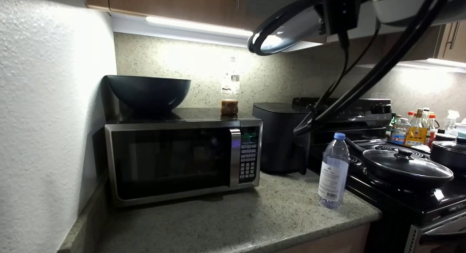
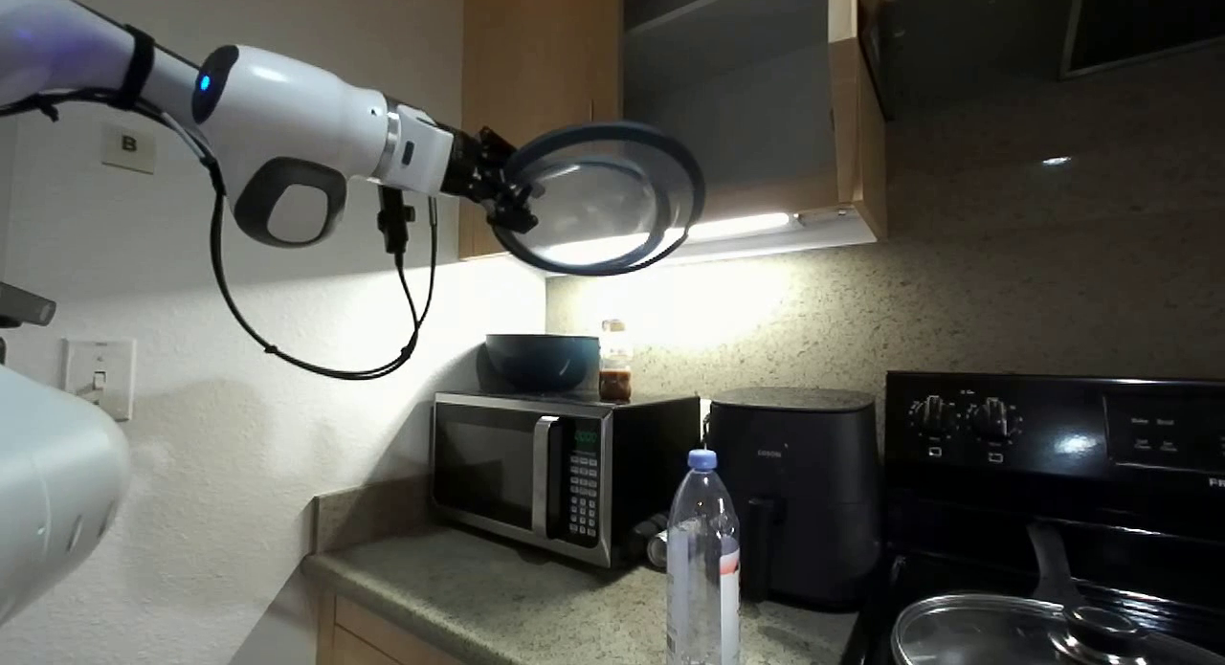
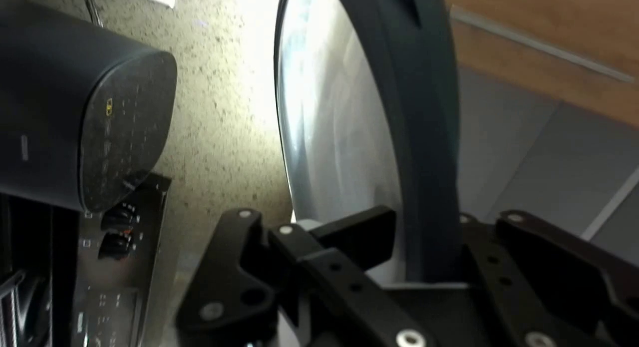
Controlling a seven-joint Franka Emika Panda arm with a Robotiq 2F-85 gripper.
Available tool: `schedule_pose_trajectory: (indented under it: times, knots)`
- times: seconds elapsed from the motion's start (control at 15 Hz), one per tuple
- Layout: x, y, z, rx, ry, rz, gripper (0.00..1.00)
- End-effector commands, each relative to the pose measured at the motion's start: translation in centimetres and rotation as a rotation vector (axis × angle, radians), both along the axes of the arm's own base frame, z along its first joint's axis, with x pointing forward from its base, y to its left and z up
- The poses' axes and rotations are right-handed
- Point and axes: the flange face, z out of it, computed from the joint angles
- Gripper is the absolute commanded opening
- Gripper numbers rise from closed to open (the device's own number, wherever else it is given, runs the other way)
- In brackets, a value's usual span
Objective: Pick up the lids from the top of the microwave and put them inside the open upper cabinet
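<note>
My gripper (image 2: pixel 517 201) is shut on the rim of the lids (image 2: pixel 598 206), a round see-through disc with a thick dark blue-grey rim, held tilted in the air. I cannot tell whether it is one lid or several nested. The lids also show in an exterior view (image 1: pixel 280 36) and in the wrist view (image 3: pixel 344 107), where the rim stands between the fingers (image 3: pixel 424 237); one fingertip is hidden behind it. The upper cabinet (image 2: pixel 536 81) is open behind the lids, its grey inside and a shelf showing. The silver microwave (image 2: pixel 488 459) stands below on the counter, also seen here (image 1: pixel 171 162).
A deep dark bowl (image 1: pixel 149 91) and a bottle with brown contents (image 1: pixel 229 105) stand on the microwave. A black air fryer (image 2: pixel 794 493) is beside it. A clear water bottle (image 1: pixel 333 176) stands at the counter front. The stove holds a lidded pan (image 1: pixel 406 169).
</note>
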Motion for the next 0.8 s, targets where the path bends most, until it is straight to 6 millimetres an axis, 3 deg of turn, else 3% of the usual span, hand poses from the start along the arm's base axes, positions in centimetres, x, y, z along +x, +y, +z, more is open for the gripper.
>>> schedule_pose_trajectory:
  times: [0.0,0.2,0.27,0.33,0.53,0.6,0.73]
  knots:
    - [-4.6,-5.1,0.7,0.029,-0.1,-0.159,0.01]
    - [-7.0,-7.9,1.1,0.024,-0.168,-0.275,0.01]
    - [-7.1,-7.9,0.9,0.014,-0.173,-0.291,0.01]
    - [-5.8,-7.7,0.9,0.025,-0.121,-0.235,0.03]
    - [-6.3,-8.0,0.7,0.021,-0.125,-0.246,0.03]
    - [-6.3,-7.6,1.4,0.019,-0.14,-0.24,0.01]
    - [-7.1,-6.0,5.0,-0.044,-0.145,-0.118,0.01]
